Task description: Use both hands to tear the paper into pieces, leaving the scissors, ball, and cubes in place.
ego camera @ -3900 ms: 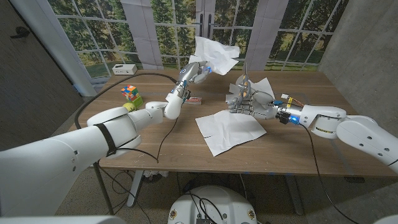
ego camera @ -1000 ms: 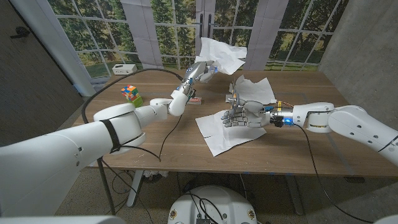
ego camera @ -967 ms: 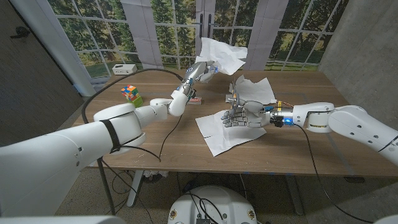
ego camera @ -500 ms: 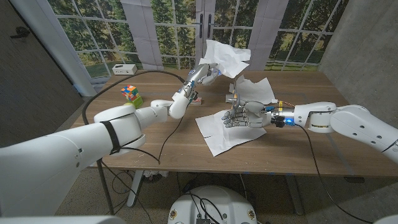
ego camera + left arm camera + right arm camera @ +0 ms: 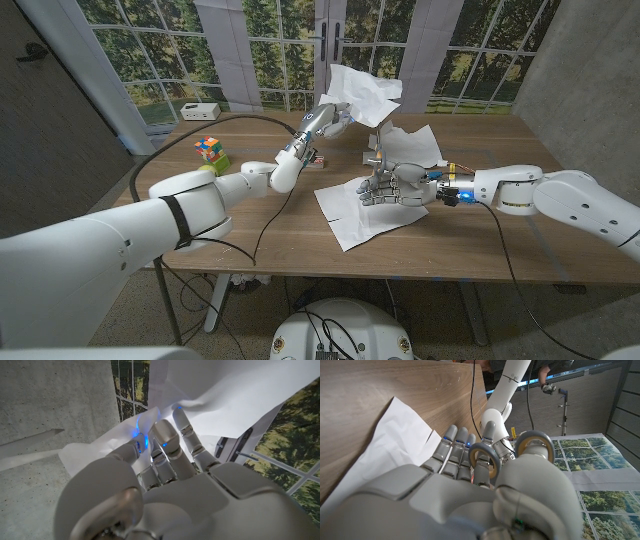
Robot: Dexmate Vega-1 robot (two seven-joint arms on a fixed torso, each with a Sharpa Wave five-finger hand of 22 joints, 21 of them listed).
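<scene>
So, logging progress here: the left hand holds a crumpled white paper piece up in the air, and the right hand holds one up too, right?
Not quite. In the head view the right hand holds no paper aloft; it hovers low over the flat white paper sheet. The left hand does hold the crumpled white paper piece up.

Colourful cube [image 5: 209, 149] and torn sheets [image 5: 370, 211] crowd the table [image 5: 480, 255].

Head camera sits high behind both arms, facing down and forward across the wooden table [image 5: 470, 250] toward the windows at 12 o'clock. Left wrist camera looks close along the left hand [image 5: 165, 480] into raised paper [image 5: 235, 395]. Right wrist camera, equally close, looks over the right hand [image 5: 470, 485]; it shares the table and flat sheet [image 5: 385, 450] with the head view.
</scene>
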